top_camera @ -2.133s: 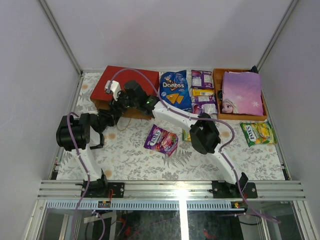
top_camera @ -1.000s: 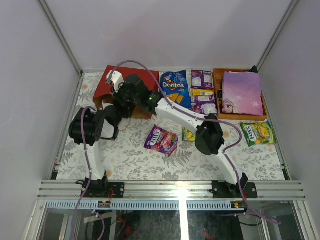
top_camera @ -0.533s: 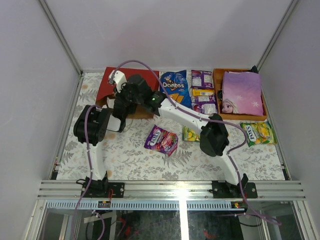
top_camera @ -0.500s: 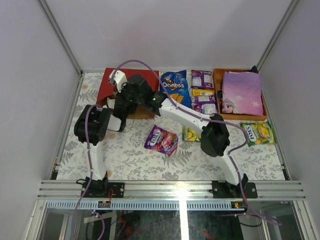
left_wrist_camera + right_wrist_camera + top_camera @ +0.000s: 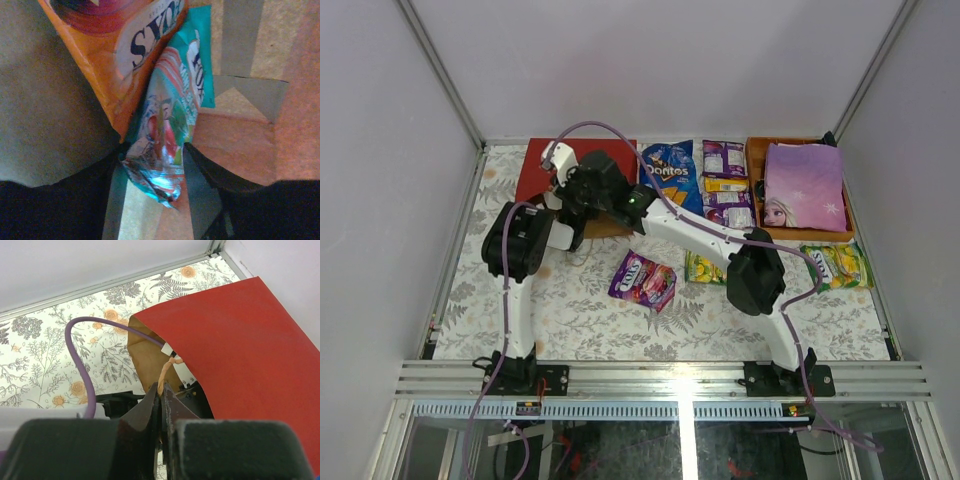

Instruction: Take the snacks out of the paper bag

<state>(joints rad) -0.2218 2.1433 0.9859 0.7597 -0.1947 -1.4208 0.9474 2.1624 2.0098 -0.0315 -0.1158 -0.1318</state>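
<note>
Teal packet [image 5: 165, 130] is inside the paper bag [image 5: 240, 340], pinched in the left gripper [image 5: 154, 156], orange packet [image 5: 110, 60] just ahead. Right gripper [image 5: 161, 390] clamps the cord handle [image 5: 165, 371]. Extraction step; next, draw straight back out the mouth.

Glossy teal packet [image 5: 165, 135], seemingly matt paper bag [image 5: 50, 100]

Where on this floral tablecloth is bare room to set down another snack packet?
Bare floral cloth: the near strip in front of the glossy purple packet, and the near-right corner by the right-hand yellow-green packet. Crowded: the far row, with red paper carrier bag, blue Doritos bag, small purple packs, orange rectangular tray.
</note>
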